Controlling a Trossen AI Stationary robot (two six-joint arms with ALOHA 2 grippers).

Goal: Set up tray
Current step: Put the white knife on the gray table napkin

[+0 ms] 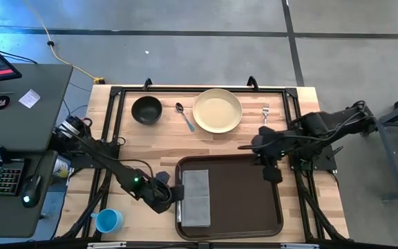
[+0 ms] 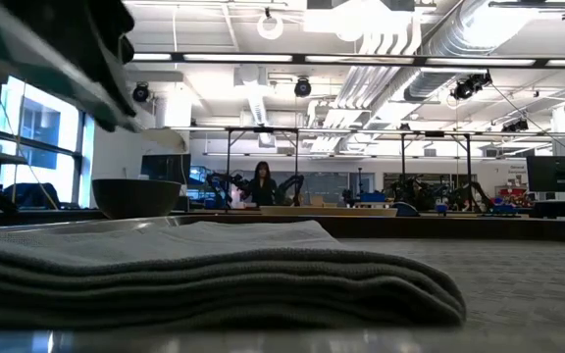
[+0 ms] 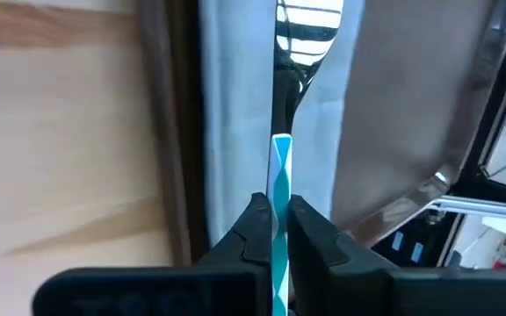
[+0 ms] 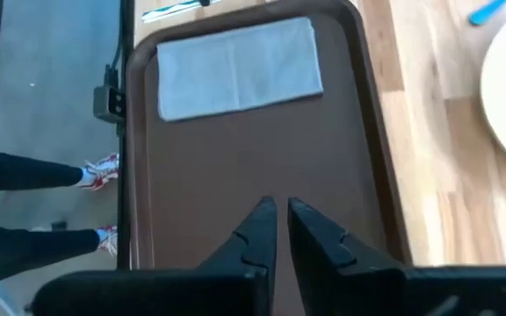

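One item only is on the tray point(image 1: 230, 197) so far: the napkin point(image 1: 196, 198), lying at its 9 o'clock side. Bowl point(image 1: 146, 110), spoon point(image 1: 185, 117), plate point(image 1: 217, 111) and fork point(image 1: 265, 113) sit in a row at 12 o'clock on the counter point(image 1: 137, 149); cup point(image 1: 108, 220) at 8 o'clock. Most of the setup looks left to do. Tray lies at 6 o'clock, centre-right. Left end effector point(image 1: 173, 193) is at the tray's 9 o'clock rim, nipped tight on a utensil's blue-and-white handle. Right end effector point(image 1: 271, 173) is over the 3 o'clock rim, fingers narrow, nothing seen held.
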